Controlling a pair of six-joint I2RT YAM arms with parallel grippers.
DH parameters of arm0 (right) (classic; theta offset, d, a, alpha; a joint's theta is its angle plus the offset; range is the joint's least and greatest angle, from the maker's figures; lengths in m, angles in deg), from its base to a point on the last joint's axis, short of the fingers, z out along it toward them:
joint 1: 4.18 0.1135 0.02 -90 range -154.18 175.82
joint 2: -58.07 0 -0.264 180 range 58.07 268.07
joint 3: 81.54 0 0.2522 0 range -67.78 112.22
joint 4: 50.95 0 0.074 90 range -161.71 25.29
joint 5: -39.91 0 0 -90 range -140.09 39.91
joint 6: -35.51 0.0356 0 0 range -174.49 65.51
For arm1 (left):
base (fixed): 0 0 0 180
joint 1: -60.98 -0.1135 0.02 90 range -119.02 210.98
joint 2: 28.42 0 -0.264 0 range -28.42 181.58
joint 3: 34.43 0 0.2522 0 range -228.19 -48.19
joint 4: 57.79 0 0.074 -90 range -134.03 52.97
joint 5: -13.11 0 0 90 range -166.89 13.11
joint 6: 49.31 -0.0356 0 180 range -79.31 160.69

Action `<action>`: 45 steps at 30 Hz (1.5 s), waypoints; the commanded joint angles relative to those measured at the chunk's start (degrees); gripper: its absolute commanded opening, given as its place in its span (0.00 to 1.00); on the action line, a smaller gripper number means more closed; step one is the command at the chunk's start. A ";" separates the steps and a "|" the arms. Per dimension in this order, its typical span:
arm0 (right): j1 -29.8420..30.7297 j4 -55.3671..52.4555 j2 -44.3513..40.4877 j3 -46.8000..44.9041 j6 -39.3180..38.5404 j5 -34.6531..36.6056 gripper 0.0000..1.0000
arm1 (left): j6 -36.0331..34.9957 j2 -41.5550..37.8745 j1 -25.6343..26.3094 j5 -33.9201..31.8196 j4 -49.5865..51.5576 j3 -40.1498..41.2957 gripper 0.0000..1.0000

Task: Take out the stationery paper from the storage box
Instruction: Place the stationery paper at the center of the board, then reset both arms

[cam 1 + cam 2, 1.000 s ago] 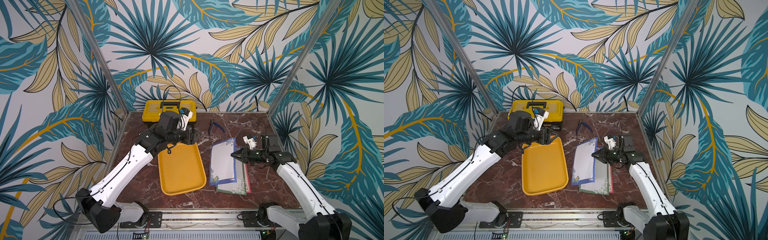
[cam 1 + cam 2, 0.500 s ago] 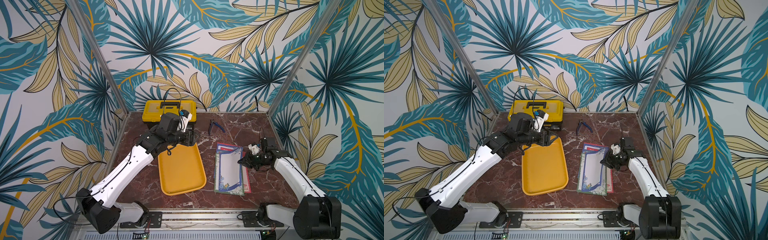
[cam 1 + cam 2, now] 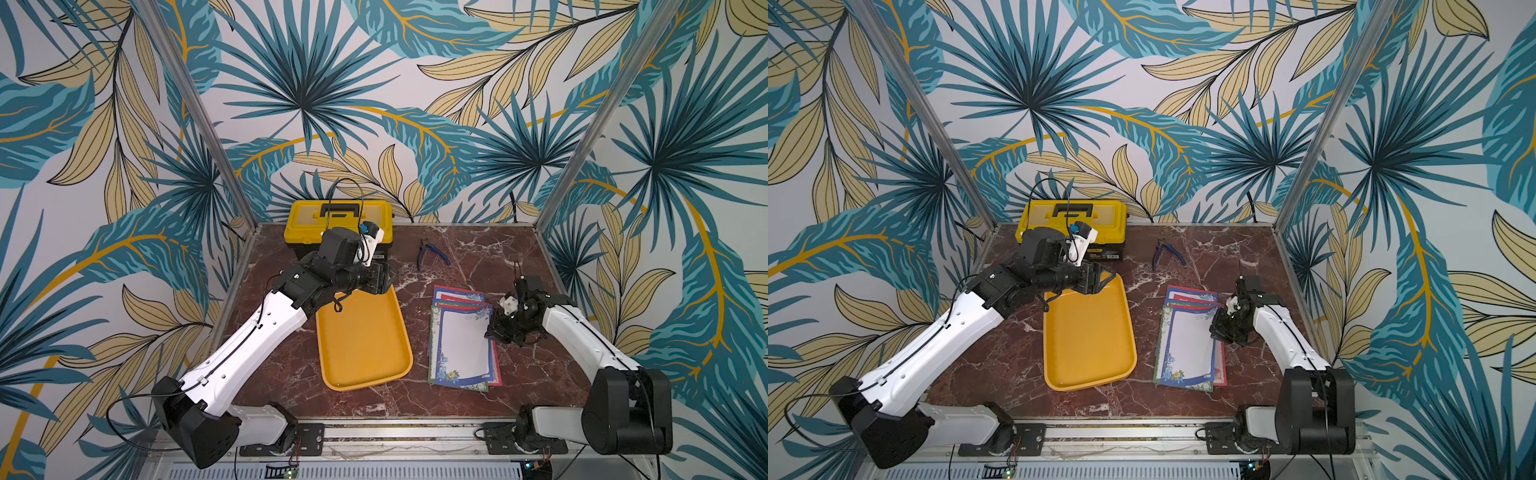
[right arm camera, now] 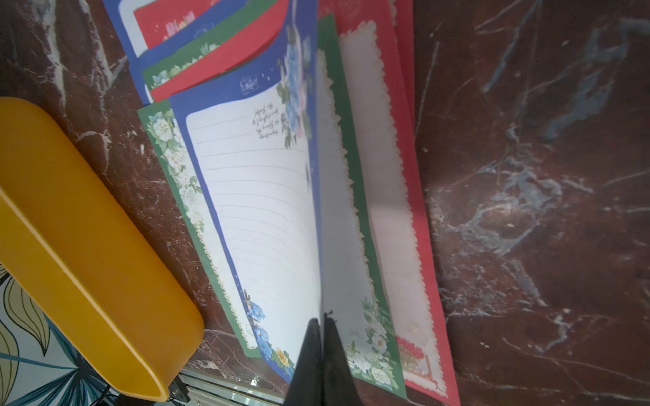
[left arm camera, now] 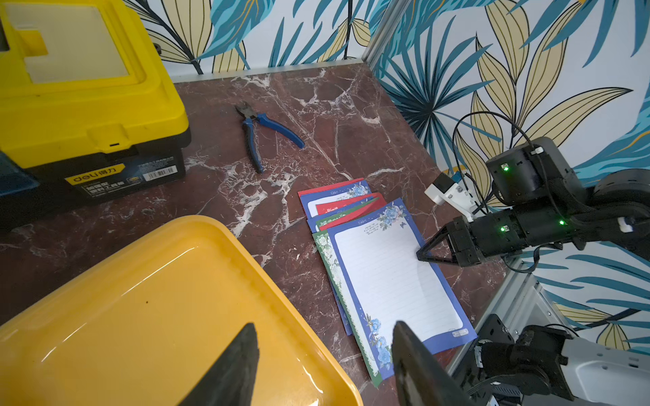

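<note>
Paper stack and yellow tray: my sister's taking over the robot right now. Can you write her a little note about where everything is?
Grippers: the left gripper has open, empty jaws above the far end of the storage box. The right gripper has its jaws shut on the edge of the top blue-bordered sheet of the stationery paper.
Things: the storage box is empty; the paper lies fanned on the table beside it, on the right arm's side.
Done: paper is out of the box.
Left: open the right jaws, pull both arms back.

Yellow-lidded toolbox (image 3: 338,216) at back; blue-handled pliers (image 3: 432,254), perhaps, nearby.
</note>
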 commanded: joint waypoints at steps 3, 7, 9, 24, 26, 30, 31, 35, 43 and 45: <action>-0.30 -2.20 1.40 1.56 -1.12 3.47 0.09 | -2.39 -2.33 -0.05 -4.63 -0.20 1.81 0.62; -0.28 -3.05 2.71 2.47 -0.94 5.54 0.29 | -2.61 -3.02 -0.92 -7.33 -0.20 2.94 0.62; -0.28 -3.73 2.90 2.88 -0.40 7.94 0.51 | -2.29 -3.42 -1.81 -8.59 -0.20 3.62 0.62; -0.22 18.37 -7.04 3.22 1.94 36.70 0.92 | -5.68 -12.70 -17.24 -43.79 -15.53 24.08 0.60; -0.14 33.15 -8.95 -3.54 -1.06 37.03 0.92 | -6.54 -14.63 -22.32 -42.69 -25.97 33.10 0.59; -0.13 57.51 -8.50 -14.37 -7.96 33.35 0.92 | -7.84 -14.31 -31.08 -36.91 -38.86 43.39 0.60; -0.04 60.80 -7.90 -15.93 -9.52 32.71 0.92 | -8.03 -13.49 -32.74 -35.53 -40.51 44.80 0.60; 0.13 74.48 -5.22 -22.84 -15.91 30.85 0.92 | -11.43 -10.21 -35.86 -28.98 -54.70 52.37 0.63; 0.39 96.53 1.13 -30.11 -20.18 23.58 0.93 | -15.99 -4.04 -37.91 -18.16 -77.07 60.79 0.65; 0.57 102.76 4.70 -31.75 -20.46 23.73 0.93 | -16.44 -2.66 -38.11 -16.49 -78.69 60.81 0.66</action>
